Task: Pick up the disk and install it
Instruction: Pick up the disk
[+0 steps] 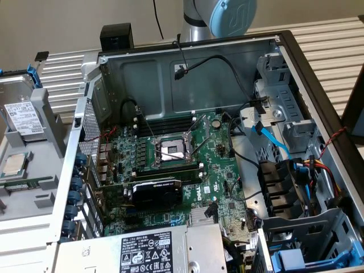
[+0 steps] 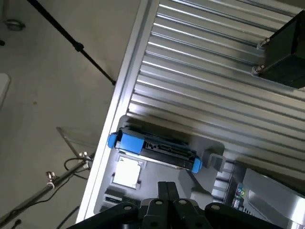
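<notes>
The disk (image 1: 20, 116), silver-grey with a white label and blue carrier clips, stands in a grey holder tray (image 1: 48, 122) at the exterior view's left, outside the computer case. In the wrist view the disk (image 2: 157, 149) appears edge-on with its blue frame ends, a short way ahead of my gripper (image 2: 167, 185). The two black fingers are pressed together, shut, with nothing between them. My gripper hovers above the tray and is apart from the disk.
A small square processor chip (image 1: 14, 165) lies in the tray near the disk. The open computer case (image 1: 187, 170) holds the motherboard, cables and drive bays (image 1: 284, 187) at the exterior view's right. The arm's blue-grey joint (image 1: 230, 14) rises behind the case. Ribbed metal tabletop (image 2: 205, 71) surrounds everything.
</notes>
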`<state>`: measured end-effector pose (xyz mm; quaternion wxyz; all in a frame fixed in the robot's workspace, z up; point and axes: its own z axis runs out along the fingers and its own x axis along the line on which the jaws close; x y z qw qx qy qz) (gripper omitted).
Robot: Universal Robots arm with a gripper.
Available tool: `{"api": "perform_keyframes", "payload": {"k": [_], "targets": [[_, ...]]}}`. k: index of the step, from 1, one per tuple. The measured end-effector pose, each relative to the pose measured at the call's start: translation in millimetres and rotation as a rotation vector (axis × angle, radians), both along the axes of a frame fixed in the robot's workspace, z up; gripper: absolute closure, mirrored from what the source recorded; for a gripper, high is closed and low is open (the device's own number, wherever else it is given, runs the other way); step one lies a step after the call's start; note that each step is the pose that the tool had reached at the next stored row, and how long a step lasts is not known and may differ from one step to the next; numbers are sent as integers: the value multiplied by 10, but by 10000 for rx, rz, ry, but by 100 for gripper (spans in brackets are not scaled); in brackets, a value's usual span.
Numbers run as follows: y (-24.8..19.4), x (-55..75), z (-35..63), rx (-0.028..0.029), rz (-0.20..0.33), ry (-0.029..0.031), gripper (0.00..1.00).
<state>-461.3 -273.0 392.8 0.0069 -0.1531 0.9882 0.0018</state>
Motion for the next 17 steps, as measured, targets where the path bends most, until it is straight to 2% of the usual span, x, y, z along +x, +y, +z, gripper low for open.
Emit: {"api": "perform_keyframes", "payload": {"k": [17], "targets": [[0,0,-2,-10,3095,1,89]]}}
